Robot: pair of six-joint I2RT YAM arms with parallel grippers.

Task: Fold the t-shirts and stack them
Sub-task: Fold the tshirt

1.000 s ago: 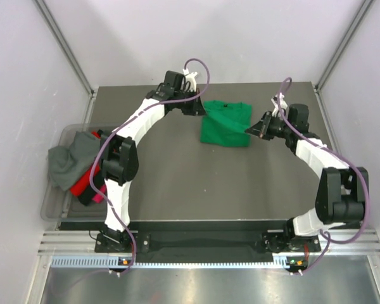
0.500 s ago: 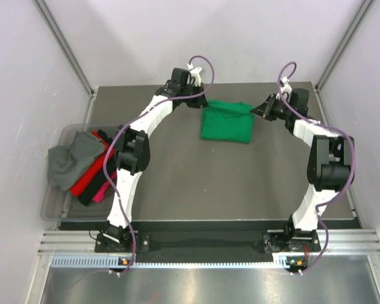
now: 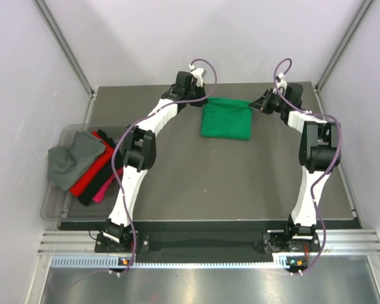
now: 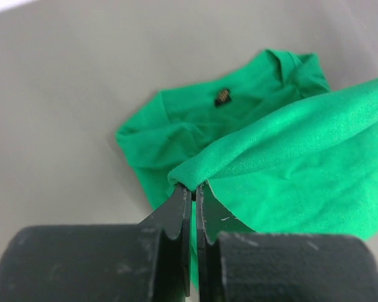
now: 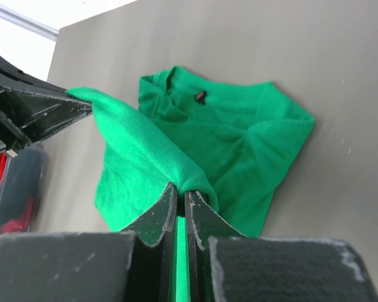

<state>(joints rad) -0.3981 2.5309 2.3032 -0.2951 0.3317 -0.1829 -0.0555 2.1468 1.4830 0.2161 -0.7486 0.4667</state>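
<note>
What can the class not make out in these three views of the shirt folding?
- Top view: how many shirts lie under the grey t-shirt in the bin; it covers them.
- Left wrist view: the green t-shirt runs off the right edge.
- Right wrist view: its near part is hidden behind the right gripper.

Open worktop [image 3: 209,183] fills the frame's lower centre. The green t-shirt [image 3: 226,120] blocks the upper centre and the clear bin [image 3: 54,208] the left edge. The left arm [image 3: 158,117] and right arm [image 3: 316,149] flank the open stretch.
</note>
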